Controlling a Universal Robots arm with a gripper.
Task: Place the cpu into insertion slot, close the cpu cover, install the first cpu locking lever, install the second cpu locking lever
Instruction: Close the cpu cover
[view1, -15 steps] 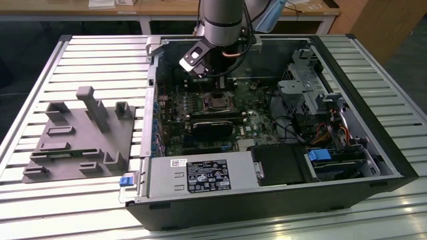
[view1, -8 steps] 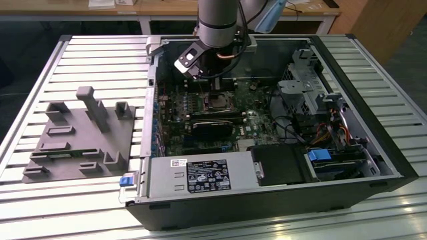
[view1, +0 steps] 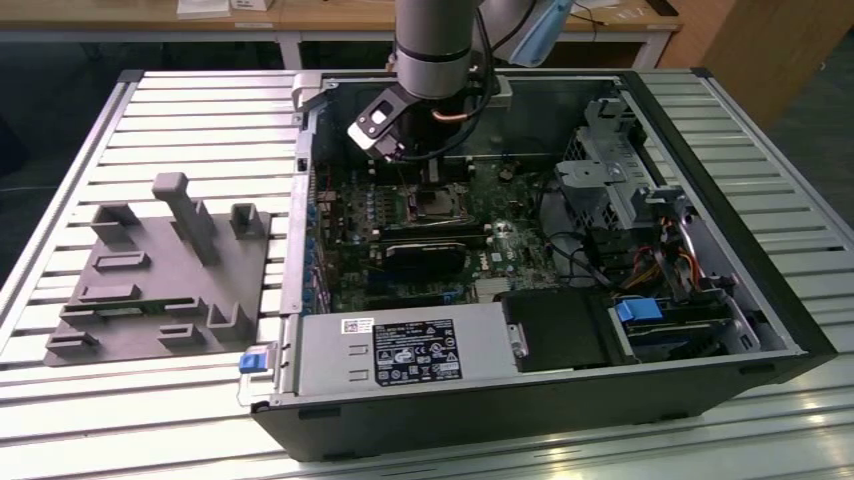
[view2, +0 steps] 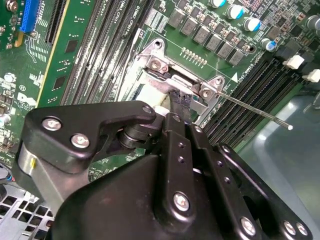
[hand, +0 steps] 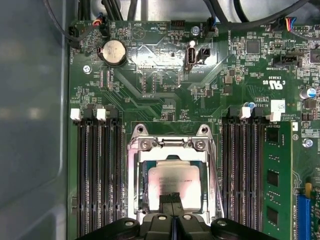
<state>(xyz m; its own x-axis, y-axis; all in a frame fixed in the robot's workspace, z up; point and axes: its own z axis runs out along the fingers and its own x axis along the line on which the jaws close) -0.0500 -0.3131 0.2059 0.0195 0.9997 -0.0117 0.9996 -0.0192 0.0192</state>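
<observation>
Sitting flat in the insertion slot (hand: 143, 190), the cpu (hand: 175, 180) shows its pale metal face through the window of the cpu cover (hand: 172, 152), which lies down around it. You should treat it as light, thin and stiff but fragile underneath, so hold it by the edges only. The gripper (hand: 172, 199) has its fingers pressed together, nothing visible between them, with the tips at one edge of the chip. A thin wire lever (view2: 250, 107) juts out beside the socket, above the green board (hand: 165, 95).
</observation>
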